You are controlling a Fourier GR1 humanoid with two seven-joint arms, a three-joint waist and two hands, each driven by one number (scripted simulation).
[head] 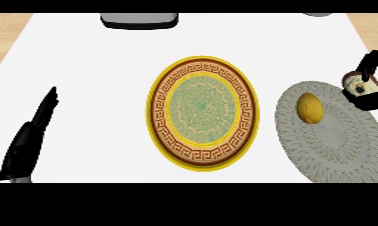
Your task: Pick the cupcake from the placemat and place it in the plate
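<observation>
kitchen counter | ornate plate (204, 114) | woven placemat (336, 142) | white top (88, 70)

Left hand (29, 137) — black, glossy, long tapering shape, narrow tip; no markings or cables visible.
Right hand (368, 67) — black, blocky segments, partly cut by frame edge; forearm colour not vis.

Bright, even light; faint shadows
</observation>
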